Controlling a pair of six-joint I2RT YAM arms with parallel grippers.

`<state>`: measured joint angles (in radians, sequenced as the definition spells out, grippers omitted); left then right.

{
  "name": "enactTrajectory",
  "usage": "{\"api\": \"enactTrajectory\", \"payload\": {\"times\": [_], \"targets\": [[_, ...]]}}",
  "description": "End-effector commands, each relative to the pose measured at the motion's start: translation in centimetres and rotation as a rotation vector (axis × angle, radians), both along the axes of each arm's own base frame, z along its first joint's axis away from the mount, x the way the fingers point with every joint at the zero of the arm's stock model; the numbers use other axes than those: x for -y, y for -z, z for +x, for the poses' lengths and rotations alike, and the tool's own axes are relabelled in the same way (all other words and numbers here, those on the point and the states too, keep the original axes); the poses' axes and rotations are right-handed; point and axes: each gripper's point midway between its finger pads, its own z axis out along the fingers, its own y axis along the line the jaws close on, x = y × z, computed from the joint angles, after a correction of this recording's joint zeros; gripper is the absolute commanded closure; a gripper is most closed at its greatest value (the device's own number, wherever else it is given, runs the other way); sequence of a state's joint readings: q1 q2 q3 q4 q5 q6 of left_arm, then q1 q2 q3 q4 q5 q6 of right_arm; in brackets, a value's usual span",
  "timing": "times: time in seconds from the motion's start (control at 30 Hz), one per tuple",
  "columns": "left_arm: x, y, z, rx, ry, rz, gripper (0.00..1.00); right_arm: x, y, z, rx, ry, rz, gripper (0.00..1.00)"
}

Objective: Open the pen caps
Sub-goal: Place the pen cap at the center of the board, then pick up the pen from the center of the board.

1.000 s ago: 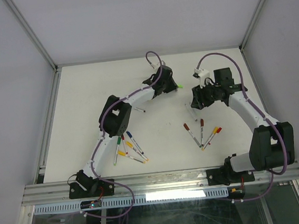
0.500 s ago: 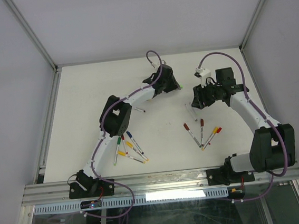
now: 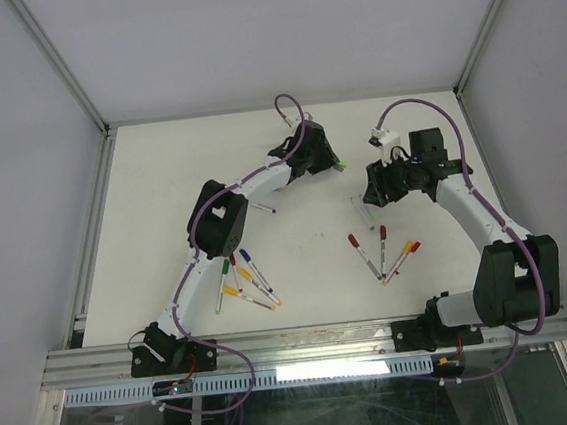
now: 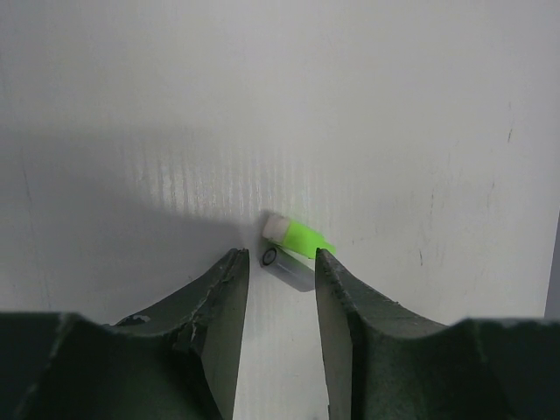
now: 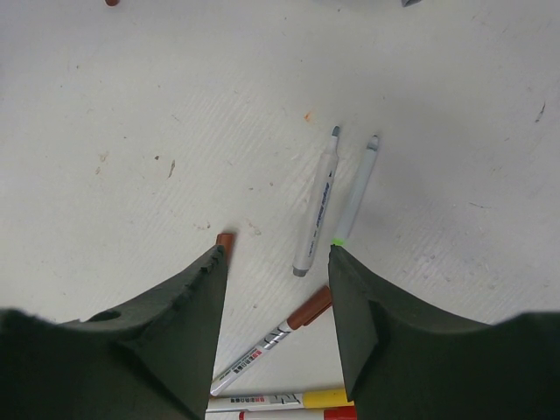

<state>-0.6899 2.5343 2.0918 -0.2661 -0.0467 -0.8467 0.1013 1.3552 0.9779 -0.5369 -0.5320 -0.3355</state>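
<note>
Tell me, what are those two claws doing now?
Left gripper open, green cap lying loose just ahead. Right gripper open, empty, above two uncapped pens. Nothing in the way.

Robotics lab cell, white table (image 3: pixel 160 184), plain panel walls (image 3: pixel 21 198), aluminium frame rail (image 3: pixel 306 343), left arm (image 3: pixel 251 183), right arm (image 3: pixel 480 216)

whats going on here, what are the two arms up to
Two robot arms are uncapping pens on a white table. The left arm's fingers stand open around a green cap lying loose on the table at the far side. The right arm's fingers, also open and empty, hover over two uncapped pens. Capped pens lie in two clusters nearer the bases.
</note>
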Motion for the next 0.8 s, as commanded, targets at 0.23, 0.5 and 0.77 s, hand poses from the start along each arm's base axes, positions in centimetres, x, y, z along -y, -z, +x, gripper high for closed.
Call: {"api": "enactTrajectory", "payload": {"times": [0.23,0.5,0.77], "targets": [[-2.3,-12.7,-0.6,0.304,0.037,-0.06,0.62,-0.6,-2.3,0.1,0.079,-0.044,0.048,0.48],[-7.7,-15.9,-6.3,0.522,0.085,-0.046,0.6,-2.4,-3.5,-2.0,0.093,-0.185,0.133,0.48],[-13.7,-17.6,-14.0,0.638,0.112,-0.091,0.39,-3.3,-4.2,-5.4,0.086,-0.317,0.154,0.49]]}}
